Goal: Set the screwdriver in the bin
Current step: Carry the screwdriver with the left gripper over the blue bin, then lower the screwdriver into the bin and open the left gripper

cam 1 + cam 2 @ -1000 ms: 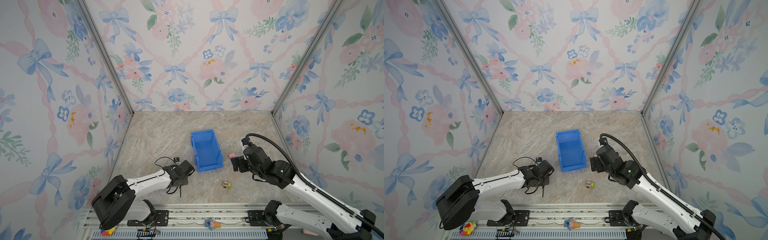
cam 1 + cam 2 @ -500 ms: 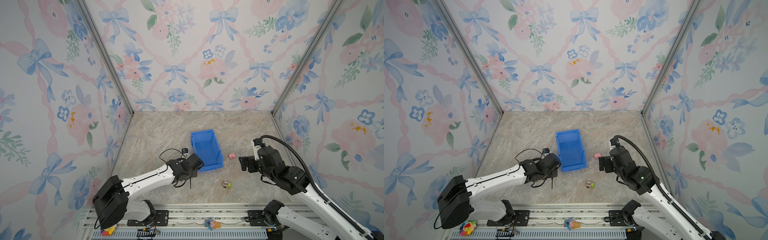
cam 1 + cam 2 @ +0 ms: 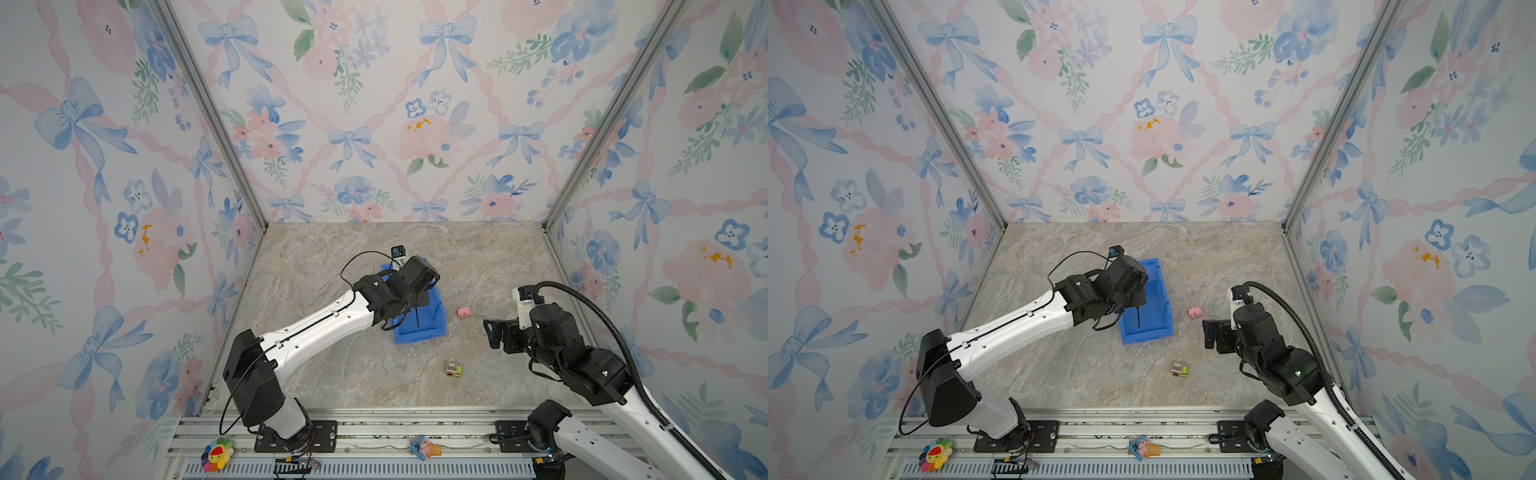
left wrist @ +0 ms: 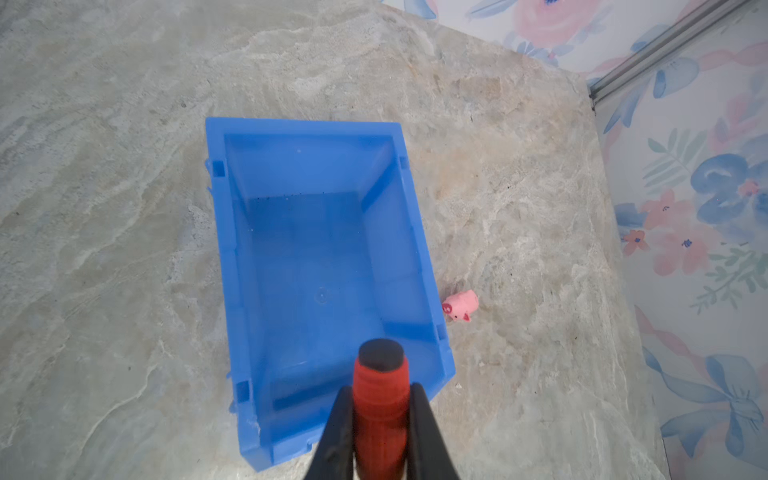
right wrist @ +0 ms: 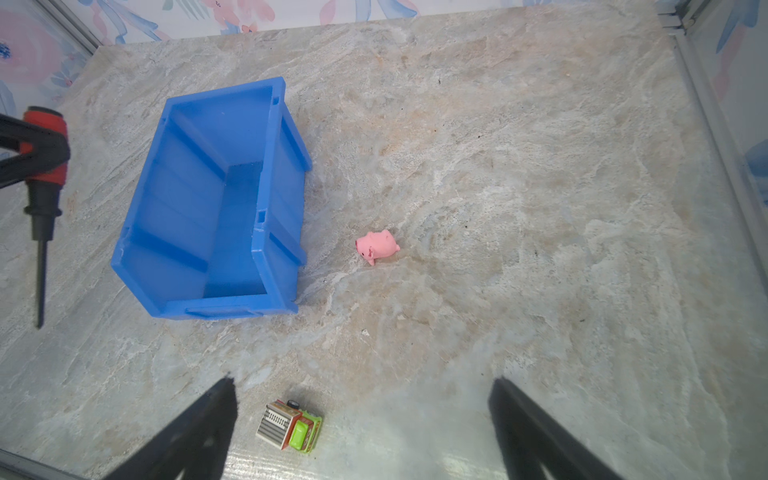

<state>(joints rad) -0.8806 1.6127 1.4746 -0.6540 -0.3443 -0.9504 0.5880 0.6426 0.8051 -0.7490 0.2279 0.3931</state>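
My left gripper [image 4: 381, 390] is shut on the red handle of the screwdriver [image 4: 380, 399], which hangs upright, tip down. In both top views its thin dark shaft [image 3: 416, 318] [image 3: 1137, 318] shows against the inside of the blue bin [image 3: 419, 334] [image 3: 1167, 299], near the low front lip. The right wrist view shows the screwdriver [image 5: 43, 166] raised clear of the table beside the bin [image 5: 282, 166]. The bin [image 4: 222, 249] holds nothing. My right gripper [image 3: 490, 332] [image 5: 365, 384] stands open and empty, right of the bin.
A pink toy pig [image 3: 463, 312] [image 5: 377, 246] lies just right of the bin. A small green and orange toy truck [image 3: 454, 369] [image 5: 289, 424] sits in front of the bin, near my right gripper's fingers. Patterned walls close in three sides.
My left arm has lifted the screwdriver from the table left of the bin and carried it rightward over the bin. My right arm has drawn back to the right, away from the pig.
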